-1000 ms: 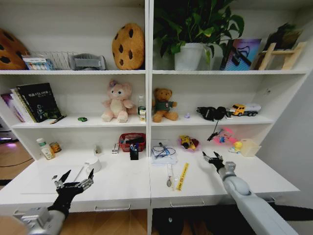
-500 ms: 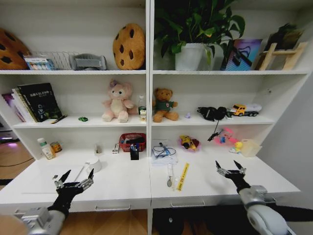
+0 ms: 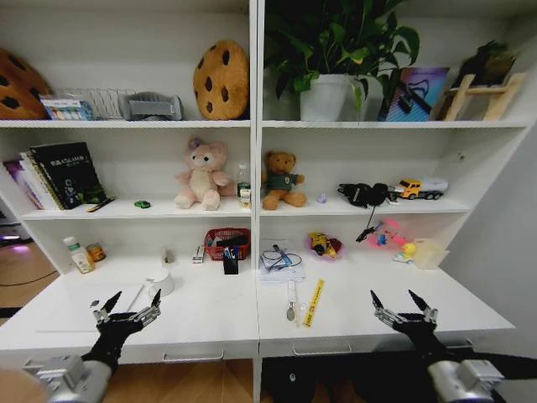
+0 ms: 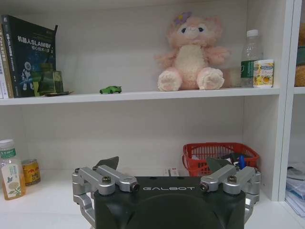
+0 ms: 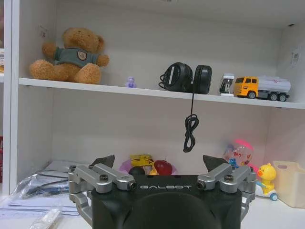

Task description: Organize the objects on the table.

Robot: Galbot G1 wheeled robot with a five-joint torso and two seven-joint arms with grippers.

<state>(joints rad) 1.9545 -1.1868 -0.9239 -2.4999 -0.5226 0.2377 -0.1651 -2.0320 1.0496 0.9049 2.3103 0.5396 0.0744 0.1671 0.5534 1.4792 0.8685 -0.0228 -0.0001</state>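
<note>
The long white table (image 3: 210, 323) carries small clutter: a yellow strip (image 3: 313, 302), a small metal item (image 3: 290, 309), a white cup (image 3: 159, 283), a black pen holder (image 3: 230, 262) and papers with a cable (image 3: 279, 260). A tiny green toy car (image 3: 141, 204) (image 4: 110, 89) sits on the shelf above. My left gripper (image 3: 126, 306) (image 4: 162, 164) hovers open over the table's front left, holding nothing. Over the front right edge, my right gripper (image 3: 404, 308) (image 5: 159, 162) is also open and holds nothing.
At the back stand a red basket (image 3: 226, 243) (image 4: 219, 155), a bottle (image 3: 80, 256) (image 4: 9, 169), a can (image 3: 95, 252), a bowl of toys (image 3: 323, 245), a yellow duck (image 3: 408, 249) (image 5: 266, 176) and a translucent box (image 3: 428, 252). Shelves hold plush toys, headphones (image 5: 186, 78) and a toy truck (image 5: 262, 87).
My right gripper has drawn back from the middle right of the table to its front edge. The left gripper and the objects have not moved.
</note>
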